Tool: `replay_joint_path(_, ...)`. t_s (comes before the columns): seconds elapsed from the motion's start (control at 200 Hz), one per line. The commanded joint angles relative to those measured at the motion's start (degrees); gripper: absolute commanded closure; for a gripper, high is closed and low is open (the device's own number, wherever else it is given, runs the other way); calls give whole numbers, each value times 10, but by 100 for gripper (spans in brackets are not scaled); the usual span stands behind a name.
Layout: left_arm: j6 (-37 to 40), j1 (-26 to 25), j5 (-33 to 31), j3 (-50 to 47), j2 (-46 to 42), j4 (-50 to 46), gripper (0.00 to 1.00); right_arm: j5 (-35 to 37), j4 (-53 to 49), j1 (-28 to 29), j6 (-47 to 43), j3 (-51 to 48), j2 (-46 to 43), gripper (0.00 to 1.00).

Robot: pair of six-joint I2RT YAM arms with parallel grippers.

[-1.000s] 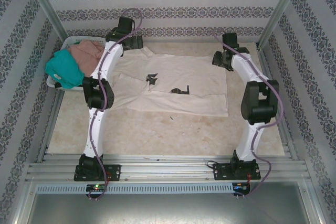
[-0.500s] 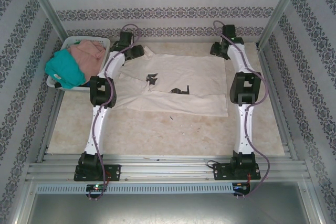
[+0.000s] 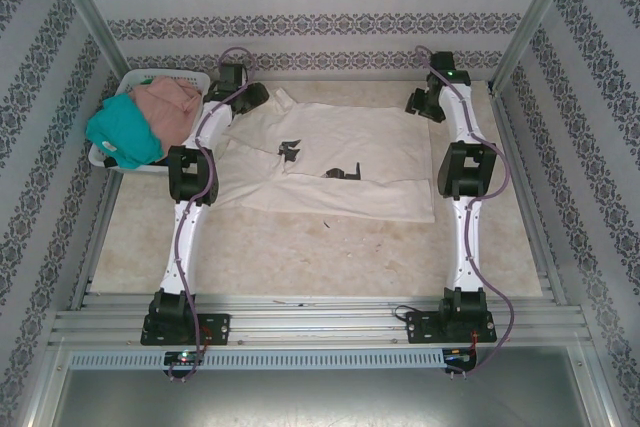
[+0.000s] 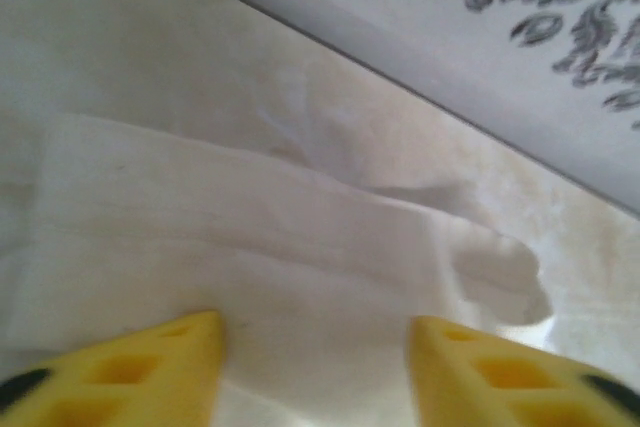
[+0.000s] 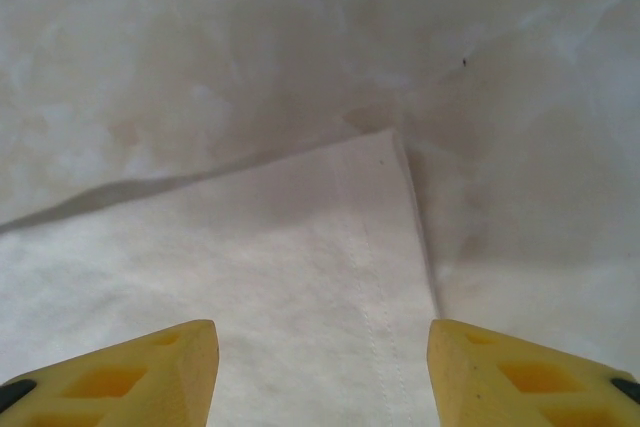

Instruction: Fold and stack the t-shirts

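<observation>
Both-arm pinch at the far edge of the cream t-shirt [image 3: 330,162], which lies on the table [image 3: 300,247] just beside the basket [image 3: 190,77], its near side already folded over; the teal t-shirt [image 3: 122,132] and pink t-shirt [image 3: 165,97] sit heaped in the basket. The left gripper [image 3: 250,97] stands at the shirt's far corner nearest the basket, jaws apart, with rumpled cloth between them in its wrist view. The right gripper [image 3: 420,104] stands at the far corner well apart from the basket, jaws likewise apart over a stitched, squared corner. For a clean fold, each gripper should lower onto its corner, take every layer there, and both should lift level, keeping the edge between them taut. The shirt's long axis runs straight away from the basket; the sleeve end appears to point toward the basket and the hem away from it.
</observation>
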Motion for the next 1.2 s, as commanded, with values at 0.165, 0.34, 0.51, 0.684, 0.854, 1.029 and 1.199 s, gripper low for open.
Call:
replay_joint_path(0.165,15,2,38,-76,-39,-22,81,-26,-48,-1,-16,-45,-4,49)
replay_joint_path(0.34,56,-2,-8,-119,-119,-96,65,8,-38,3,-13,-134,-90,47)
replay_joint_path(0.51,99,-15,-69,-189,-235,-143,45,75,7,31,4,-279,-237,44)
replay_joint_path(0.684,124,-35,-94,-394,-383,-117,40,92,142,112,35,-564,-411,41)
replay_joint_path(0.854,87,-52,-60,-676,-512,5,41,70,233,190,73,-744,-477,41)
replay_joint_path(1.029,64,-53,-84,-821,-555,39,41,74,271,213,101,-843,-503,42)
replay_joint_path(1.199,49,-49,-102,-870,-569,38,40,77,275,215,112,-897,-530,42)
